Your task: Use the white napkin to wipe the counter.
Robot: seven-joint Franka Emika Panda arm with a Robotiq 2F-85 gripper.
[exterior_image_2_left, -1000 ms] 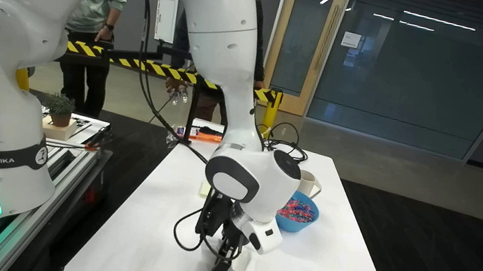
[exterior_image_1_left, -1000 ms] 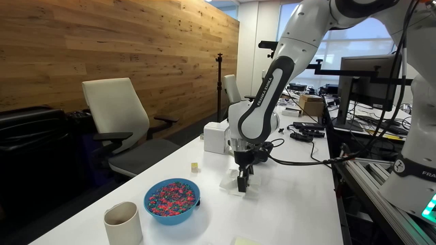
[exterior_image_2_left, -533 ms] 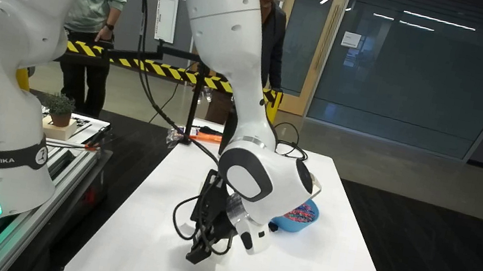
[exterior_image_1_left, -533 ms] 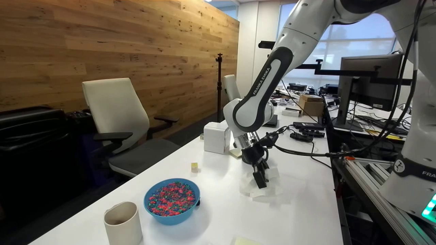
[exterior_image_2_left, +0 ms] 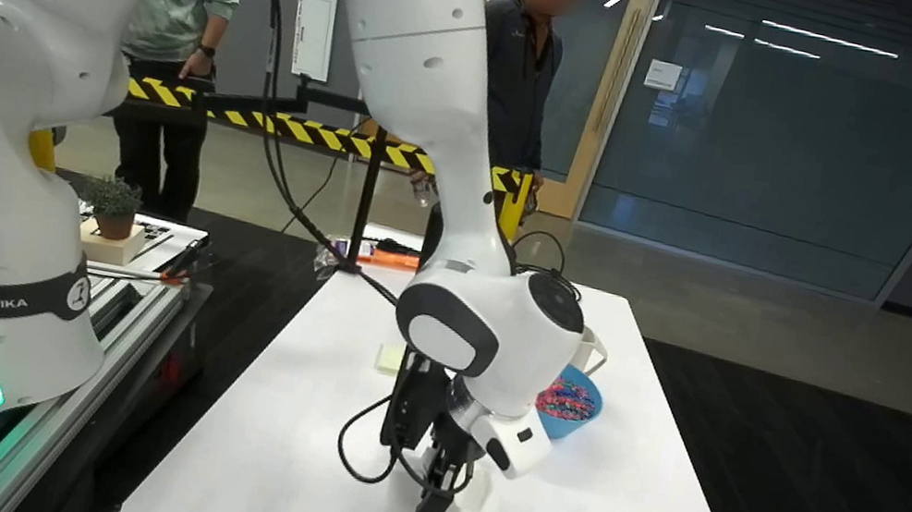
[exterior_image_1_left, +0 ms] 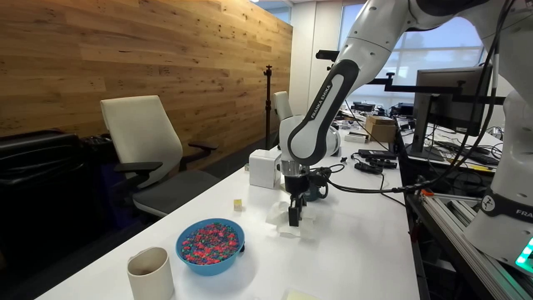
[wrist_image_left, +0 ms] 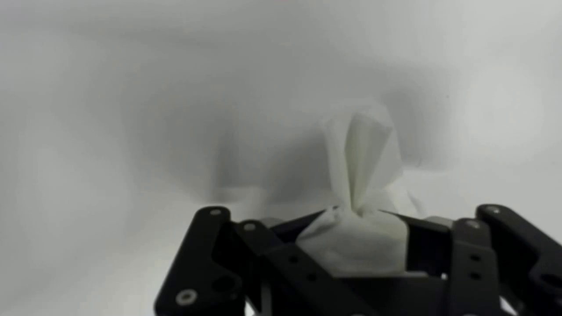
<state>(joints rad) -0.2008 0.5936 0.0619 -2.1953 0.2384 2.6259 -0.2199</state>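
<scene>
From the wrist view it's pretty obvious: my gripper (wrist_image_left: pixel 358 213) is pinched tight on the white napkin (wrist_image_left: pixel 364 250), jaws narrow, with a bunch of it caught between my fingertips (wrist_image_left: pixel 428 245). A creased tuft sticks out past the pinch and a rounder, puffier bit bulges on my side. Around it there's blurry white counter (wrist_image_left: pixel 88 131).

In an exterior view I'm pointing pretty much straight down, and the napkin fans out all wrinkly around my fingertips, low on the counter. Can't tell if every bit of it touches, tbh. A blue bowl (exterior_image_1_left: pixel 210 269) full of red, green and blue bits (exterior_image_1_left: pixel 210 246) stands apart from me, with a beige mug (exterior_image_1_left: pixel 150 277) near it. Between the bowl and a white box (exterior_image_1_left: pixel 262 168) there's a tiny pale cube (exterior_image_1_left: pixel 237 204).

In an exterior view my arm (exterior_image_2_left: pixel 423 72) and gripper hide most of the napkin, so only a white flap peeks out beside my fingertips. The cube sits yellow face up, well apart from it, and the bowl is partly behind my arm. Past the counter, two people (exterior_image_2_left: pixel 519 70) stand by a black-and-yellow barrier (exterior_image_2_left: pixel 327 138).
</scene>
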